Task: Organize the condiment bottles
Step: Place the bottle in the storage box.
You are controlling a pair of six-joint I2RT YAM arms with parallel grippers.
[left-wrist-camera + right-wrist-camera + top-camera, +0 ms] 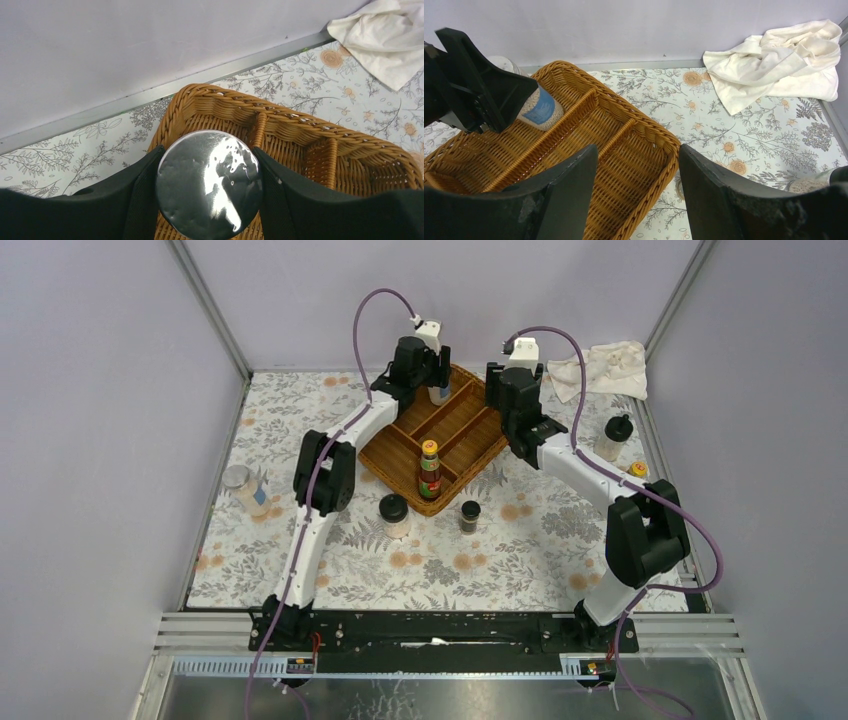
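Observation:
My left gripper is shut on a white blue-labelled shaker, holding it in the far corner of the wicker tray. In the left wrist view its silver lid sits between the fingers. In the right wrist view the shaker leans in the tray's left compartment. My right gripper is open and empty over the tray's right compartment. A red-labelled, yellow-capped sauce bottle stands in the tray's near end.
On the table in front of the tray stand a black-lidded jar and a small dark spice jar. A second shaker is at the left. A black-lidded bottle and a yellow-capped bottle are at the right. A white cloth lies at the back right.

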